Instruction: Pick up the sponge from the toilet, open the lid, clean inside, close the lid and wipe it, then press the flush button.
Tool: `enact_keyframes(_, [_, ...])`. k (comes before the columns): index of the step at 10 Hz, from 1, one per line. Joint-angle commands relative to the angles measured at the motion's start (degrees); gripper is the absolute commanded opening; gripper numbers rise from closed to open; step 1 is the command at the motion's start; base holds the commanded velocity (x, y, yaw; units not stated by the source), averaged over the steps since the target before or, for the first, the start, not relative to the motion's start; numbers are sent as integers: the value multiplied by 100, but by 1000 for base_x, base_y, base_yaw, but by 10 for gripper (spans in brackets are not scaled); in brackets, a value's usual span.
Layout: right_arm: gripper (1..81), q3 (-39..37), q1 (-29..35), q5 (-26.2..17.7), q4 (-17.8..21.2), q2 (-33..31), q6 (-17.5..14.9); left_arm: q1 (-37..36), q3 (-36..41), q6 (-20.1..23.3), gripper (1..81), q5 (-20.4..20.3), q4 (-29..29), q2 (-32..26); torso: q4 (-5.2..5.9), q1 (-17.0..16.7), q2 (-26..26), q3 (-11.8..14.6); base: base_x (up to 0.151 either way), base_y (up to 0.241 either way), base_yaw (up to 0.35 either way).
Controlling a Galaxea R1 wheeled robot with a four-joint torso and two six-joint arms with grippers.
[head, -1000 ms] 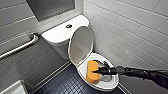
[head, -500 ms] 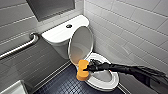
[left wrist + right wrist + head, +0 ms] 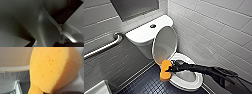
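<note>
Sponge: orange sponge (image 3: 164,72) held on end at the bowl's left rim, just under the lower edge of the raised lid (image 3: 165,45). Its lower end shows against the dark floor (image 3: 146,86); whether it touches the rim I cannot tell. In the right wrist view the sponge (image 3: 52,69) looms close, with the lid's pale surface (image 3: 13,58) behind it.
Right gripper: fingers of the right gripper (image 3: 169,68) are clamped on the sponge's right side, about mid-length.
Right arm: the black arm (image 3: 201,68) enters from the lower right and reaches nearly level across the open bowl, wrist pointing toward the lid.
Lid: upright, leaning back at the tank (image 3: 144,32), inner face forward.
Toilet: white toilet (image 3: 184,86), bowl open; dark round button (image 3: 153,25) on the tank top.
Around: metal grab bar (image 3: 106,47) on the left wall; white tiled wall (image 3: 214,32) on the right.
</note>
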Motion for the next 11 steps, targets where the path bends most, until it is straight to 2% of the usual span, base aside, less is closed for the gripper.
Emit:
enact_keyframes(1, [10, 772, 651, -92, -19, -401, 25, 149, 60, 11, 811, 586, -82, 41, 0, 0, 0, 0, 0, 0, 0])
enact_keyframes(6, [10, 1440, -69, 110, -19, -1087, 34, 149, 60, 11, 811, 586, -82, 32, 0, 0, 0, 0, 0, 0, 0])
enact_keyframes(8, [10, 2256, -228, 312, -10, -1815, 34, 149, 60, 20, 811, 586, -82, 32, 0, 0, 0, 0, 0, 0, 0])
enact_keyframes(11, [10, 3057, -536, 567, 8, -2669, 43, 140, 69, 20, 811, 586, -82, 32, 0, 0, 0, 0, 0, 0, 0])
